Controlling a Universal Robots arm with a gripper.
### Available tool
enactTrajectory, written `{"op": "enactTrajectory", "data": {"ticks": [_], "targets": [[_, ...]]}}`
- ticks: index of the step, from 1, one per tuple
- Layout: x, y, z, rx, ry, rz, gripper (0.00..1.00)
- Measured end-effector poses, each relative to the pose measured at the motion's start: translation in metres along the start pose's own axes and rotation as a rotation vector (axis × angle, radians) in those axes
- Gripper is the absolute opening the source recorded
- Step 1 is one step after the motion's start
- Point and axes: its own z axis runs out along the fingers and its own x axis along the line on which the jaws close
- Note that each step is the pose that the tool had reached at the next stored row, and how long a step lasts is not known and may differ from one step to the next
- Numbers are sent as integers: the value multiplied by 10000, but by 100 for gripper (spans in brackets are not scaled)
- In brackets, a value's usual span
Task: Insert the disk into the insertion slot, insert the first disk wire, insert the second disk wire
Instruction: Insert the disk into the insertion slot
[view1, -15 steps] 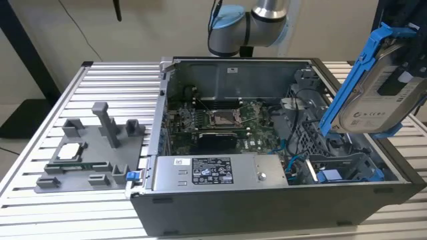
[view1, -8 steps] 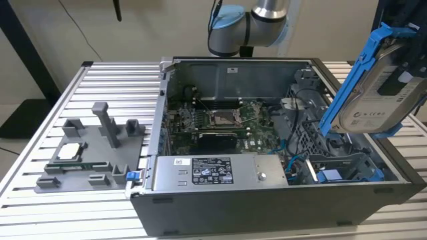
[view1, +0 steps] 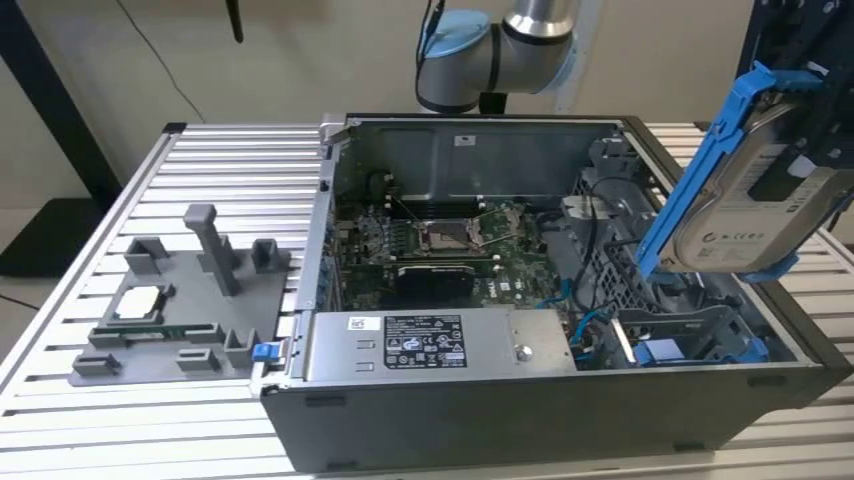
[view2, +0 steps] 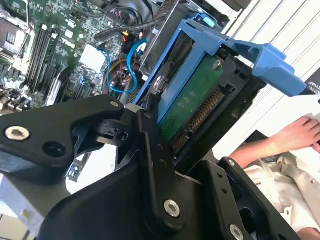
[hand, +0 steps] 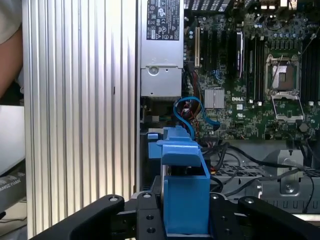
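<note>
The disk, silver-grey with a pale label in a bright blue carrier, hangs tilted above the exterior view's right side of the open computer case. My gripper is shut on it. In the first wrist view the blue carrier stands edge-on between the black fingers. In the second wrist view the disk's green circuit board faces the camera. The insertion slot, a grey cage with blue tabs, lies below the disk in the case's near corner on the exterior view's right. A blue cable loops beside that cage.
The silver power-supply box sits along the case's near wall, with the motherboard behind it. A grey fixture with small parts rests on the slatted table. A person's hand lies beside the table.
</note>
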Motion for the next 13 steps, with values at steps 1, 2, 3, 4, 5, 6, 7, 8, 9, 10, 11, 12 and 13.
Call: {"op": "enactTrajectory", "data": {"ticks": [1,2,3,4,5,6,7,8,9,10,11,12,13], "targets": [[0,-8,14,0,-2,0,0],[0,-20,28,0,-2,1,0],[0,-35,43,0,-4,0,0],[-1,-51,58,-1,-3,0,0],[-1,-66,75,0,-2,0,0],[-1,-80,93,0,-4,0,0],[-2,-94,110,0,-6,0,0],[-2,-107,129,-1,-6,1,0],[-2,-118,146,-2,-6,1,0],[-2,-128,164,-3,-8,1,0],[-3,-137,181,-5,-8,1,0],[-3,-146,199,-7,-8,0,0],[-3,-149,216,-7,-6,0,0]]}}
